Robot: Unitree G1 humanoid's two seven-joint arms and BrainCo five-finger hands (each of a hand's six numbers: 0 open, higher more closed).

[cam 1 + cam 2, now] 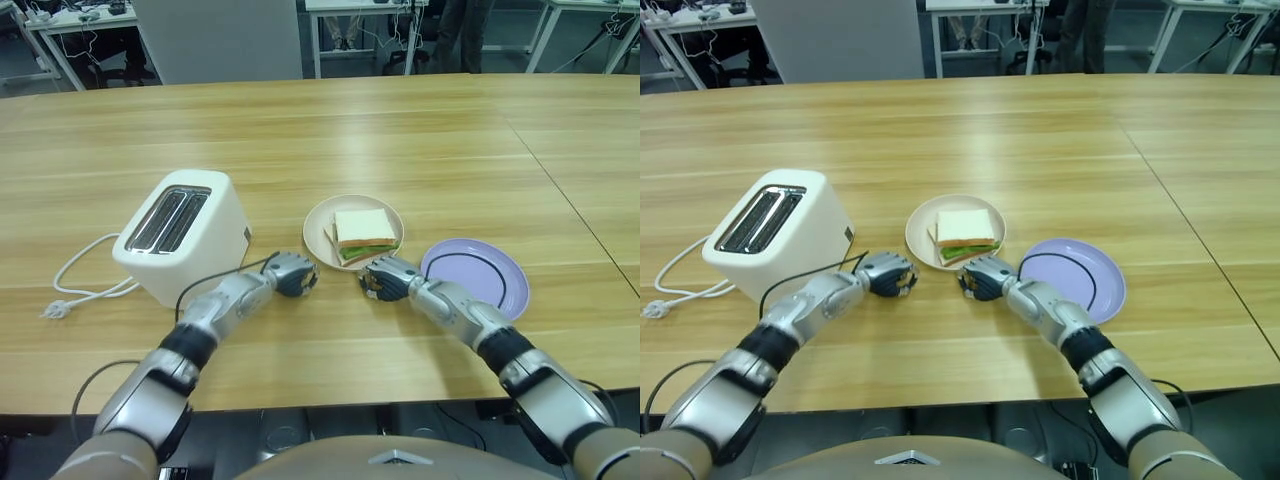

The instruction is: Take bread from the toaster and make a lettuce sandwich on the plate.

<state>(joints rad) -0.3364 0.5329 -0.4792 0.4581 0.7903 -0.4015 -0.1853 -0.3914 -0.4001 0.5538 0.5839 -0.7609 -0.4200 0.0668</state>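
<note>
— Left eye view: where do we see the sandwich?
— On the cream plate, right of the toaster.
— Right eye view?
— Our left hand and right hand are curled, empty, just before that plate.

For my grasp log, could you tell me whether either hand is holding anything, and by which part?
Nothing is held: the left hand and right hand rest curled on the table, just before the plate with the sandwich.

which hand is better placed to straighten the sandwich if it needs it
Right, probably. The right hand sits at the near rim of the plate, right by the sandwich; the left hand is off the plate's left side, further away.
</note>
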